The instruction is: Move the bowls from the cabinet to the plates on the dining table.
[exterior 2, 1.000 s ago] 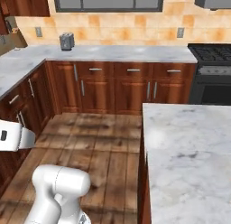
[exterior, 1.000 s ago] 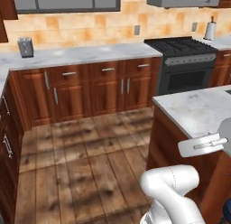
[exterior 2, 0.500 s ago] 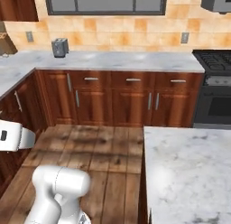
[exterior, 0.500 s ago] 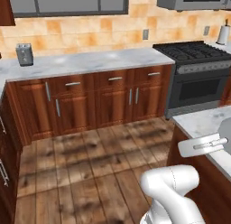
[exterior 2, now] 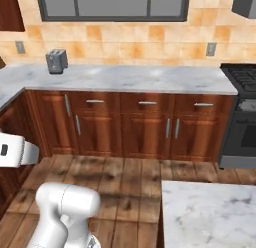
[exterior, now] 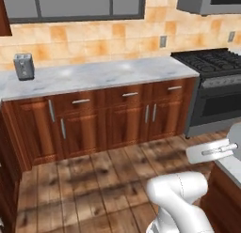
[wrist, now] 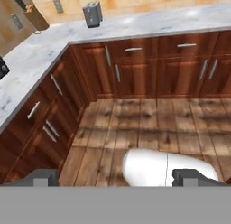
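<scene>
The gripper [wrist: 115,178] hangs with its jaws spread wide and nothing between them, its two dark fingertips [wrist: 39,177] standing far apart above the wooden floor [wrist: 149,123]. That floor lies bare from the arm's base to the foot of the lower cabinets [exterior 2: 145,124], an open strip for moving.

The dining table [exterior 2: 210,214] shows its near corner at the lower right of the right base view, its marble edge running toward the floor strip; in the left base view a sliver of it [exterior: 231,165] sits at the right edge.

A marble counter [exterior: 94,76] runs along the back wall, with a toaster [exterior: 23,66] near its left end and the stove [exterior: 214,86] touching its right end. In the hand view the counter turns a corner to the left [wrist: 31,60].
</scene>
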Tool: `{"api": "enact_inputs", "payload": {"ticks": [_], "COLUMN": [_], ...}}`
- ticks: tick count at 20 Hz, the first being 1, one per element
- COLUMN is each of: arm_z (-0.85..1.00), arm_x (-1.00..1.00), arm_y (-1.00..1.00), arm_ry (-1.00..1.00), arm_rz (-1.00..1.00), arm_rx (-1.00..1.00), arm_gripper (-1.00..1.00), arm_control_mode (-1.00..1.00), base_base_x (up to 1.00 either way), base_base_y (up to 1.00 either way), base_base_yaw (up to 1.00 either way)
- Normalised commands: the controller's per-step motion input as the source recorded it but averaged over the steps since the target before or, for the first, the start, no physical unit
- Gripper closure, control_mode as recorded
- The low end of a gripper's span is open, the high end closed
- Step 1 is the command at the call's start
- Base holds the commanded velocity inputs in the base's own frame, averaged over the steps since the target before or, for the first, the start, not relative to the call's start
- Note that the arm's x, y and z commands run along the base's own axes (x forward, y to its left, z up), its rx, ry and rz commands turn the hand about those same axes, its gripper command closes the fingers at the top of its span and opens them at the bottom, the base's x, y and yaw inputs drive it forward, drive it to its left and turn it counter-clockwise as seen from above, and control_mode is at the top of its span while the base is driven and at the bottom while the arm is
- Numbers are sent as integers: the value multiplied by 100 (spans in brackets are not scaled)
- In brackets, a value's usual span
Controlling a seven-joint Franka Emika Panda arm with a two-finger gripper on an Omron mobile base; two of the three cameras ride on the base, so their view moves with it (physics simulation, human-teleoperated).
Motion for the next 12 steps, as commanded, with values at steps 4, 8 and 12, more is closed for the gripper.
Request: {"api": "enact_inputs", "payload": {"ticks": [4, 8, 12], "arm_z": [0, 0, 0], "arm_x": [0, 0, 0], "arm_y": [0, 0, 0], "arm_ry": [0, 0, 0], "arm_rz": [0, 0, 0], "arm_rx": [0, 0, 0], "arm_gripper": [-100, -100, -100], "arm_control_mode": [100, 100, 100], "base_base_x": [87, 87, 86], "base_base_y": [21, 21, 22], "base_base_yaw": [0, 0, 0]}}
